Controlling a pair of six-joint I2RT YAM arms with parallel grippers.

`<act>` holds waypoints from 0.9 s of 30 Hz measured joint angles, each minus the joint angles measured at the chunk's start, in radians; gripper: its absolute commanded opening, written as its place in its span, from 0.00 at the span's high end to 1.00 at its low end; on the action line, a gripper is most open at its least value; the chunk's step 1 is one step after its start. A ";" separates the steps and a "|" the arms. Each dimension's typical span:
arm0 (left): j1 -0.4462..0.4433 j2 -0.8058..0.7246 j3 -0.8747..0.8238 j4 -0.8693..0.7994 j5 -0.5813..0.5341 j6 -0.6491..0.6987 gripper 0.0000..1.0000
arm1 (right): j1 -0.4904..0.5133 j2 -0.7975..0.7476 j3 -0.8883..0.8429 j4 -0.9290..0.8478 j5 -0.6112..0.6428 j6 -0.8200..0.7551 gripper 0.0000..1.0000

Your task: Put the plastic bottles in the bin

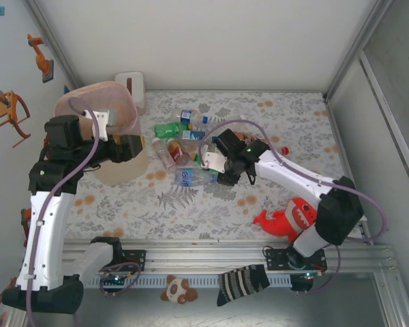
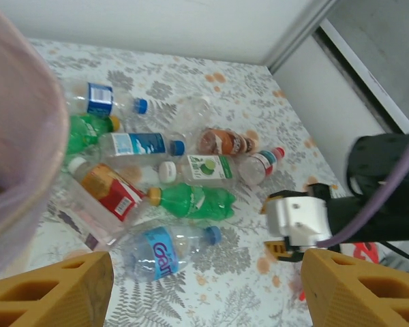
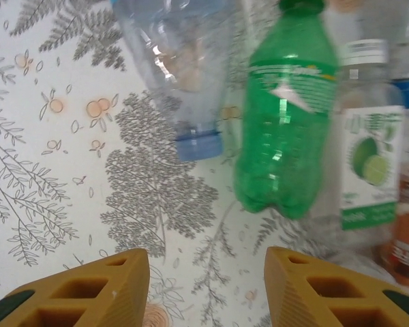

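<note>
One green bottle (image 3: pixel 286 116) lies just beyond right claw (image 3: pixel 208 276).

Bottles (image 1: pixel 170 129) right of bin (image 1: pixel 95 87)

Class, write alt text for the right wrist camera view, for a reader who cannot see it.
A green plastic bottle lies on a leaf-patterned tablecloth, between a clear blue-capped bottle and a clear lime-labelled bottle. The right gripper hovers near them, jaws open and empty.
</note>
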 measured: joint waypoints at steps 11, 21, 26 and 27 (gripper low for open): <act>-0.038 -0.043 -0.068 0.058 0.002 -0.056 0.27 | 0.003 0.143 -0.003 0.110 -0.109 -0.112 0.54; -0.050 -0.048 -0.068 0.068 0.001 -0.071 0.27 | 0.003 0.250 -0.003 0.184 -0.120 -0.145 0.52; -0.051 -0.048 -0.070 0.069 0.000 -0.072 0.27 | 0.003 0.275 -0.002 0.217 -0.122 -0.156 0.52; -0.052 -0.048 -0.072 0.071 0.000 -0.072 0.27 | 0.003 0.278 -0.002 0.226 -0.122 -0.156 0.52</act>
